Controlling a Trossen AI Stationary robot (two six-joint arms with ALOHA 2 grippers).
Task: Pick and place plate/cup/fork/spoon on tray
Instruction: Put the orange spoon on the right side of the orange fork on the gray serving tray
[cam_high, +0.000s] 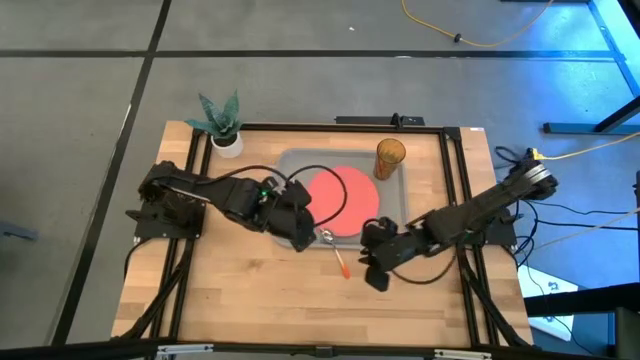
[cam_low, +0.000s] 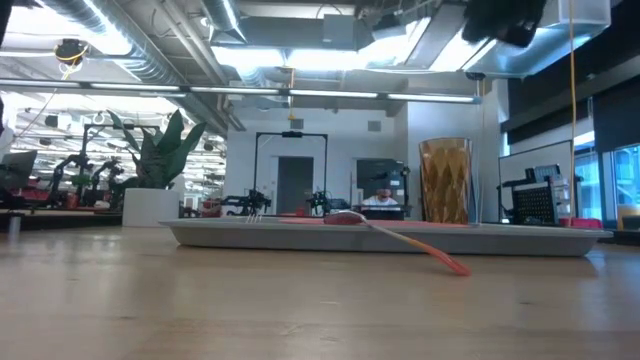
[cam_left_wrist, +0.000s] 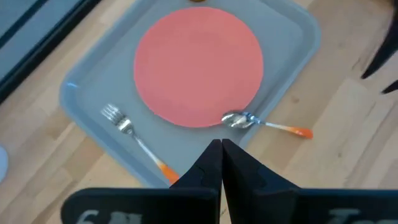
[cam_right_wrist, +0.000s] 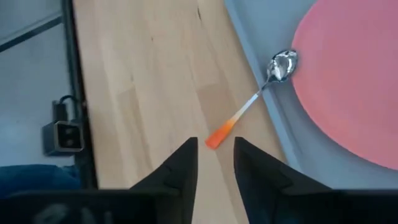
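The grey tray (cam_high: 295, 160) lies at the table's middle. On it lie the coral-red plate (cam_high: 345, 195) and the fork (cam_left_wrist: 127, 129), and the amber cup (cam_high: 390, 158) stands in its far right corner. The spoon (cam_right_wrist: 261, 93) leans with its bowl (cam_left_wrist: 236, 119) on the tray's near rim and its orange handle end (cam_low: 455, 268) on the table. My left gripper (cam_left_wrist: 221, 149) is shut and empty above the tray's near edge. My right gripper (cam_right_wrist: 216, 152) is open above the table, its fingers just short of the spoon's handle end, touching nothing.
A white pot with a green plant (cam_high: 225, 135) stands at the table's far left corner. Black frame rails (cam_high: 455, 200) run along the table's sides. Bare wood (cam_high: 260, 300) lies near the front edge.
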